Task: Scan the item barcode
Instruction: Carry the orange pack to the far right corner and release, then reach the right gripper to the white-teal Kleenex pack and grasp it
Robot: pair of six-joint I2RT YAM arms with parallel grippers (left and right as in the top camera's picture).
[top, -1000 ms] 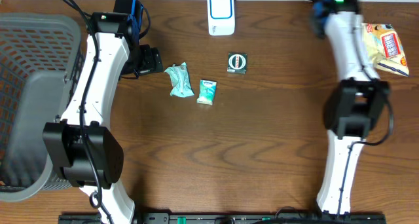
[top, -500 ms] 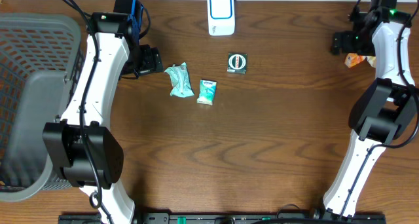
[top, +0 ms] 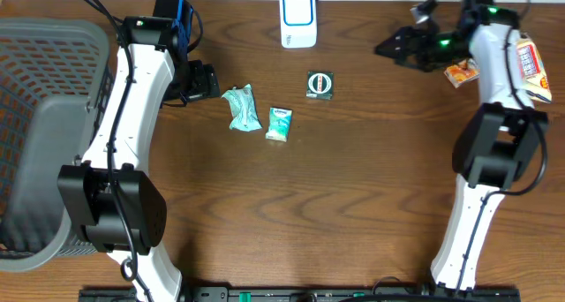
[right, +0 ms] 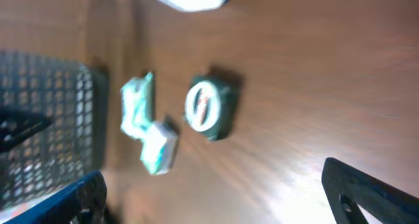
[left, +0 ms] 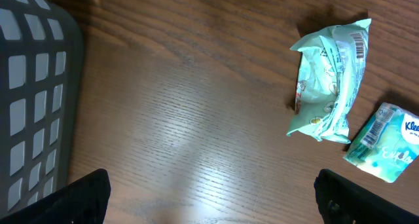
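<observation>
grey basket [top: 35,117] is placed at 9 o'clock | white scanner [top: 298,18] at 12 | left gripper [left: 209,194]: fingers are spread, nothing is held, mint pouch [left: 330,80] is seen at its 1 o'clock | right gripper [top: 388,48]: spread, empty | risk: the barcode [left: 359,44] may be creased or covered if the pouch is pinched across it
</observation>
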